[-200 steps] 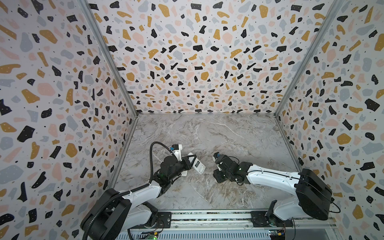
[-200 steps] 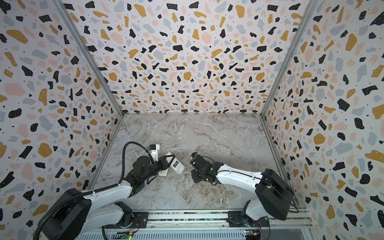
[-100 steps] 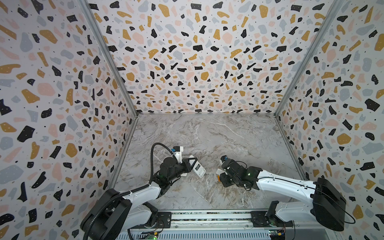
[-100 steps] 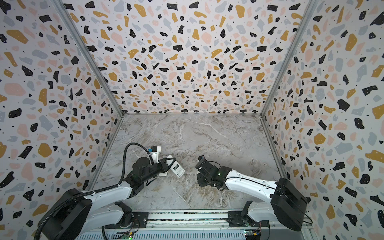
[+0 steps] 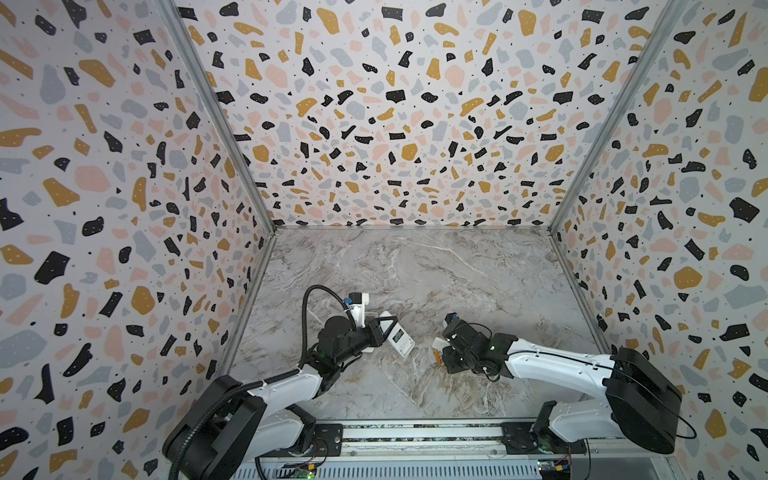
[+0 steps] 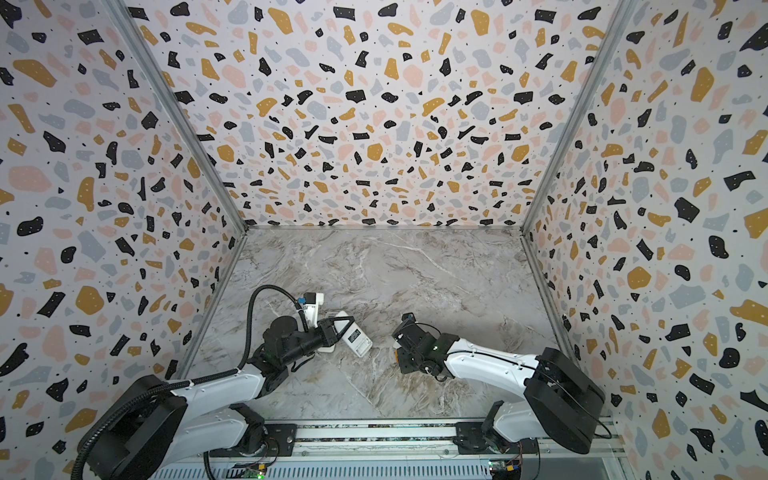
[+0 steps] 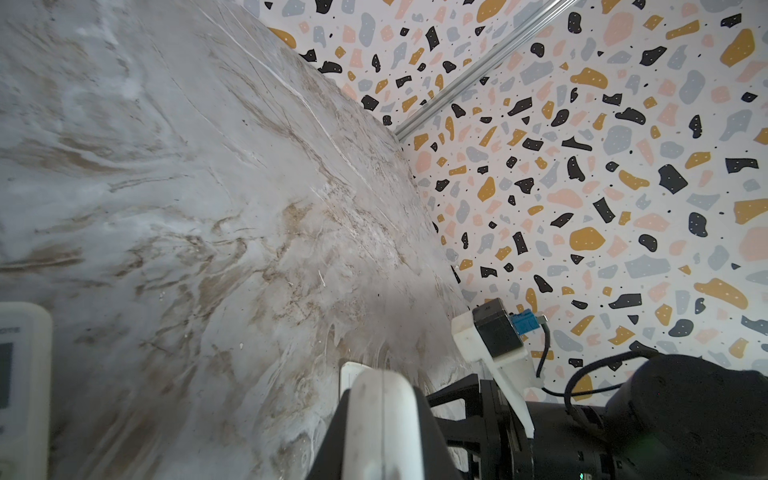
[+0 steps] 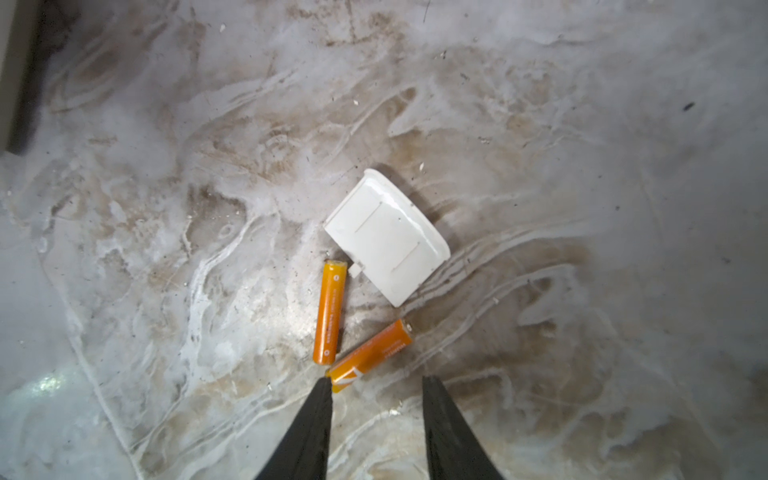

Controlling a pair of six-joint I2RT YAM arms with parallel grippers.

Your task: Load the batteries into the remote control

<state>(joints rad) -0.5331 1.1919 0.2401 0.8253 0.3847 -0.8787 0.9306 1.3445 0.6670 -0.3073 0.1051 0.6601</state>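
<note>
Fingers [image 8: 309,432] of right arm hang parted over batteries [image 8: 330,311]

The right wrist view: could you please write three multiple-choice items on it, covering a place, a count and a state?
1. Where does the white plastic battery cover lie?
A) held off the table
B) on the marble table beside the orange cylindrical batteries
C) on top of both batteries

2. How many orange batteries show?
A) one
B) four
C) two

3. How is the right pincer?
A) open, empty
B) shut on a battery
C) shut on the cover

Answers: B, the cover lies flat on the table next to them; C, two lie on the table; A, its jaws stand apart with nothing between them.
</note>
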